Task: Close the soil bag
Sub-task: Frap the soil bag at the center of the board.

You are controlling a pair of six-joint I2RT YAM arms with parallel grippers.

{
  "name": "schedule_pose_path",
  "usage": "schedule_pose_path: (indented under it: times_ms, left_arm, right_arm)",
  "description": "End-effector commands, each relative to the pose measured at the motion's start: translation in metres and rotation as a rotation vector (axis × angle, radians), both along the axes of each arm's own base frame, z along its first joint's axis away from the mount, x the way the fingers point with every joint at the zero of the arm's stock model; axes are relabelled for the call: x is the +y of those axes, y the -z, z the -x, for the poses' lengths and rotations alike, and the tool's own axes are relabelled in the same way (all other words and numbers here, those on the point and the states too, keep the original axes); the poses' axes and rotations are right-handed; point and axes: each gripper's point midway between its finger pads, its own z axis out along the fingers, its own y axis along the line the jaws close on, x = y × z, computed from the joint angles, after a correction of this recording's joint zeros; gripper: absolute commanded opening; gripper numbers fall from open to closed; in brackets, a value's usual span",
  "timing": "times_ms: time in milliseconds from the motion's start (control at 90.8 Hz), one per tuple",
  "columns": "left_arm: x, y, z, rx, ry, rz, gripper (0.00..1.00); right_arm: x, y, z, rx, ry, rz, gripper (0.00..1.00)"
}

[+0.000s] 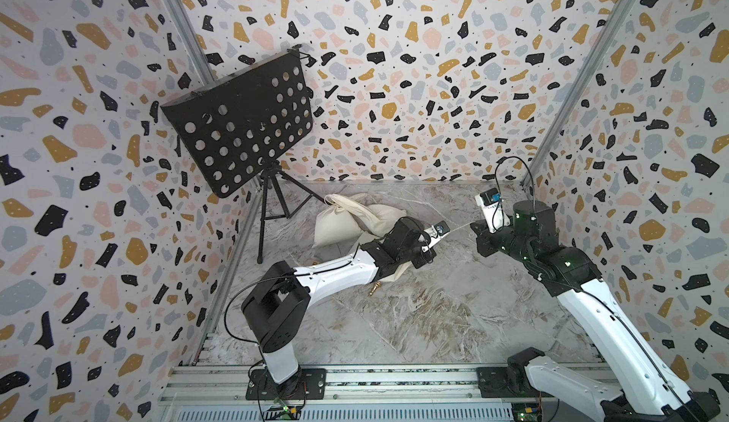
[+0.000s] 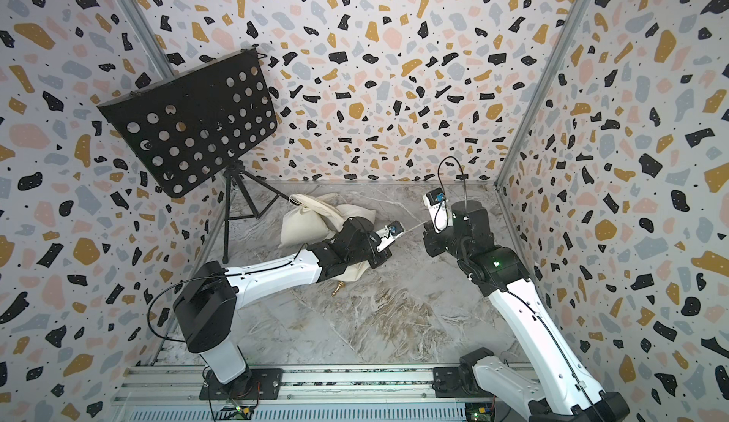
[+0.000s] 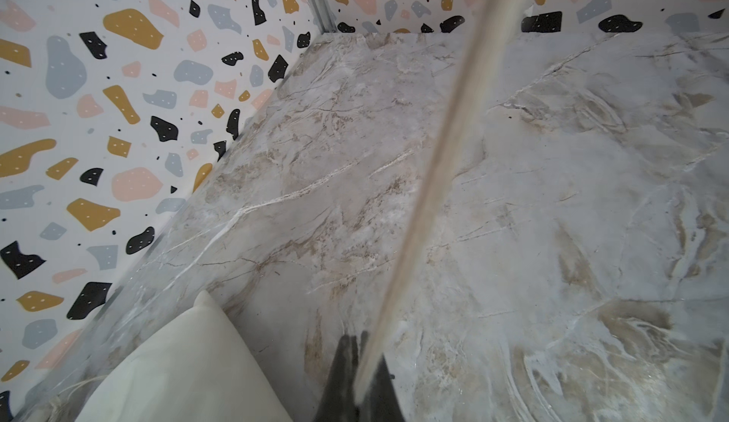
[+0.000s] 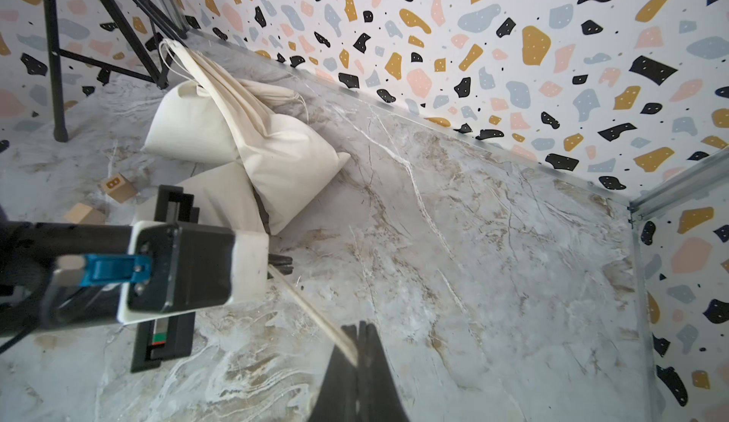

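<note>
Soil bag: cream cloth soil bag lying on the marble table, left of centre and towards the far side. It is partly under the left arm, and its mouth is hidden.
Drawstring: one pale drawstring stretched straight above the table, between the two pincers. Where it joins the bag is out of sight.
Long axis: the cord runs left to right across the scene, its right end slightly farther back.
Left gripper: left gripper is clamped on the cord's left end, just to the right of the bag and nearest to it.
Right gripper: right gripper is pinched on the cord's right end, well apart from the bag.
Key relation: the bag lies to the left of both pincers. I judge that drawing the cord rightward, away from the bag, would cinch the mouth.
Bags counted: three, it seems. Two other bags are piled just beyond the soil bag, one of them with a gathered neck.
Blocks: two wooden blocks, near and left of the bags.
Other: one brass-coloured piece by the left arm, and one black music stand at the far left.
</note>
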Motion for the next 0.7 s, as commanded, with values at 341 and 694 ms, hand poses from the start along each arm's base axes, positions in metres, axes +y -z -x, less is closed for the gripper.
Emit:
schedule_pose_path:
  times_ms: [341,694]
  left_arm:
    - [0.127,0.124,0.010,0.145,-0.304,-0.574,0.15]
    - [0.161,0.126,-0.001,0.180,-0.446,-0.644,0.19]
  right_arm:
    - [-0.071,-0.077,-0.012,-0.232,0.277,-0.075,0.00]
    - [-0.081,-0.069,-0.010,-0.219,0.316,-0.109,0.00]
